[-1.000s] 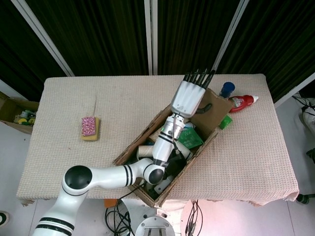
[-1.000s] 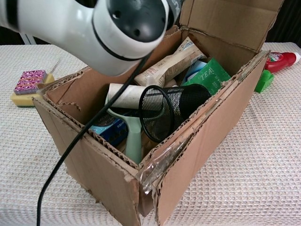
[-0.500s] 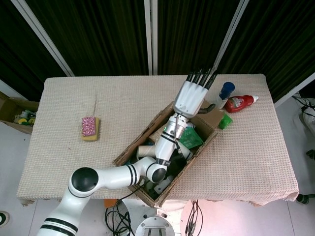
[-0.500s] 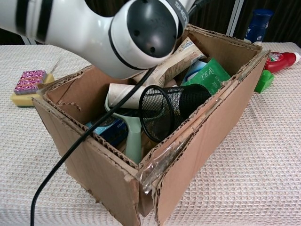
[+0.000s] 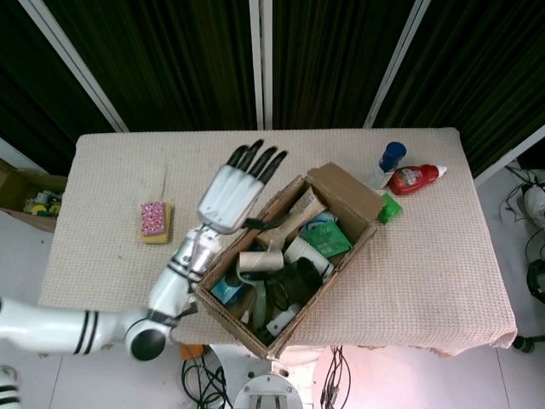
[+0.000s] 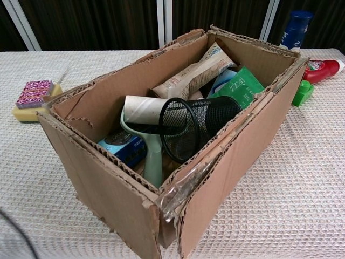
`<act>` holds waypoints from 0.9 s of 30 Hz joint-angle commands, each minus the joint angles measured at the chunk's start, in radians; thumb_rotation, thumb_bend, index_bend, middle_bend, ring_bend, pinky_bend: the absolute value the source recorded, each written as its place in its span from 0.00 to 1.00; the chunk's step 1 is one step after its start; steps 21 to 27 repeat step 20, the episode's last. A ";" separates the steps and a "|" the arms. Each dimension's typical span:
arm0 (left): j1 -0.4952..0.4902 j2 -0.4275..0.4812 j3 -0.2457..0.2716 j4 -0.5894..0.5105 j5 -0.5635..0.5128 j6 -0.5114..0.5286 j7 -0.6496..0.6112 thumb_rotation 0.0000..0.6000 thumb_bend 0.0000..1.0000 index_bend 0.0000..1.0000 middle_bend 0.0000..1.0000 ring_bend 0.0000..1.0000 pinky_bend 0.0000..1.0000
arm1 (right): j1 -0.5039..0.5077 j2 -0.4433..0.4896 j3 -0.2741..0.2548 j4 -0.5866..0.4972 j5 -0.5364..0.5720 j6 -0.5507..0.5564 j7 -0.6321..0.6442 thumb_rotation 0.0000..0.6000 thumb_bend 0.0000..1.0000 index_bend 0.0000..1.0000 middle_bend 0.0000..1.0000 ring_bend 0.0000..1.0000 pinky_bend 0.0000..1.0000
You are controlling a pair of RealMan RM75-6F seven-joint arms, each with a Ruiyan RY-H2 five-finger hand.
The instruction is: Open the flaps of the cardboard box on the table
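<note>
While the cardboard box (image 5: 285,256) sits open at the frame's centre, crammed with clutter, the left hand (image 5: 232,192) hovers just upper left of it, fingers (image 5: 255,158) extended, slightly spread, holding nothing

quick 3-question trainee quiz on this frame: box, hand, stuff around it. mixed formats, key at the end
1. True or false: the left hand is holding a flap of the cardboard box.
2. Multiple choice: which item lies inside the box? A) black mesh cup B) red bottle C) pink-topped sponge
3. Fill in: the blue bottle stands on the table, ____ the box.

Key
1. False: the hand hovers with fingers spread beside the box's left wall, holding nothing.
2. A
3. outside
</note>
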 commanded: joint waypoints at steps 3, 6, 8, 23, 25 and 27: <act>0.451 0.293 0.392 0.075 0.524 0.202 -0.488 0.10 0.18 0.05 0.11 0.03 0.16 | -0.014 0.040 -0.067 -0.083 -0.039 -0.059 -0.117 1.00 0.48 0.00 0.00 0.00 0.00; 0.563 0.293 0.464 0.232 0.583 0.272 -0.670 0.07 0.18 0.06 0.10 0.03 0.16 | -0.018 0.042 -0.085 -0.104 -0.048 -0.073 -0.162 1.00 0.48 0.00 0.00 0.00 0.00; 0.629 0.273 0.489 0.325 0.607 0.322 -0.762 0.04 0.18 0.06 0.09 0.03 0.16 | -0.022 0.040 -0.095 -0.113 -0.053 -0.078 -0.187 1.00 0.48 0.00 0.00 0.00 0.00; 0.850 0.119 0.527 0.714 0.658 0.435 -0.961 0.00 0.18 0.06 0.09 0.03 0.16 | -0.039 -0.040 -0.115 -0.034 -0.042 -0.105 -0.184 1.00 0.48 0.00 0.00 0.00 0.00; 0.850 0.119 0.527 0.714 0.658 0.435 -0.961 0.00 0.18 0.06 0.09 0.03 0.16 | -0.039 -0.040 -0.115 -0.034 -0.042 -0.105 -0.184 1.00 0.48 0.00 0.00 0.00 0.00; 0.850 0.119 0.527 0.714 0.658 0.435 -0.961 0.00 0.18 0.06 0.09 0.03 0.16 | -0.039 -0.040 -0.115 -0.034 -0.042 -0.105 -0.184 1.00 0.48 0.00 0.00 0.00 0.00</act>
